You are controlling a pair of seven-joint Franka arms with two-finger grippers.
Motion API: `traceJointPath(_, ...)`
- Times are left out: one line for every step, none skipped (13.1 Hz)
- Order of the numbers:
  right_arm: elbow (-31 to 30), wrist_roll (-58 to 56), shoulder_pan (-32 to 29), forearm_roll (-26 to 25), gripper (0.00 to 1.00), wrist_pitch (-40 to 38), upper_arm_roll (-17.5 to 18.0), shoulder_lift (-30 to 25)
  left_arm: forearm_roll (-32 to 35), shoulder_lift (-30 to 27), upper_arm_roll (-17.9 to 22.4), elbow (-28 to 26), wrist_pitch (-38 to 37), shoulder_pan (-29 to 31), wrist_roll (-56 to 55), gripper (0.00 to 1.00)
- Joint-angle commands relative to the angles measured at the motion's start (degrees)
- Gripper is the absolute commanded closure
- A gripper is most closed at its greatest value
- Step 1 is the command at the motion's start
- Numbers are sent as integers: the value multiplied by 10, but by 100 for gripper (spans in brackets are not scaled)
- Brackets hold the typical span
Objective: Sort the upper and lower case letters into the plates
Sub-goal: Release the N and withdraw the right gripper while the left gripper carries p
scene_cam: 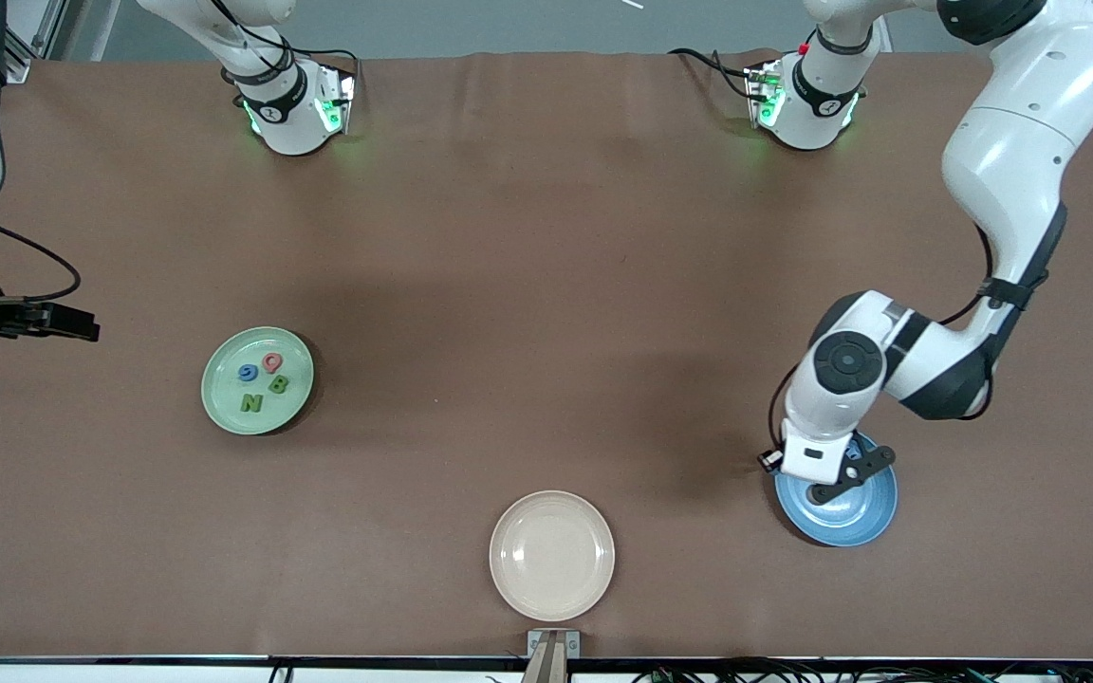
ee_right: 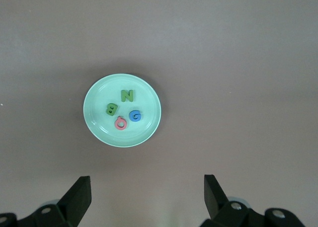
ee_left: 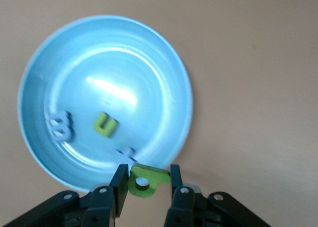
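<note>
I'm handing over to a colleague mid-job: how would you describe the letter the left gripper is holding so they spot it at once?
Find the blue plate toward the left arm's end of the table; the left gripper hangs over its rim. Pinched between its fingers is the green looped letter. Unlike the three letters lying in the plate, it is off the surface and has a round hole.

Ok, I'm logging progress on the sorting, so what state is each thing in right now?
Left claw: shut on the green looped letter, over the blue plate's rim.
Right claw: open, holding nothing, waiting high at its end of the table.
Blue plate: holds green n, blue m, blue x.
Mint plate: holds N, B, G, Q.
Beige plate: nothing in it.
</note>
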Motion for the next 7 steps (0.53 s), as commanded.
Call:
traceJointPath(14, -2, -12, 13, 0, -6, 8, 10, -11, -5, 0, -5, -8, 21, 71, 79)
traceJointPath(14, -2, -10, 13, 0, -9, 8, 10, -12, -3, 0, -4, -8, 31, 95, 73)
traceJointPath(14, -3, -8, 12, 0, -6, 8, 10, -17, 0, 0, -4, -8, 40, 115, 60)
traceJointPath(14, -4, -7, 13, 0, -8, 9, 10, -32, 2, 0, -3, -8, 46, 137, 48)
traceJointPath(14, -9, -8, 15, 0, -6, 11, 10, -45, -1, 0, -3, -8, 49, 156, 39)
traceJointPath(10, -4, -8, 23, 0, 0, 12, 9, -63, -3, 0, -3, -8, 53, 164, 14)
traceJointPath(0, 0, -3, 35, 0, 7, 8, 4, -83, -8, -3, -3, -8, 58, 166, 1)
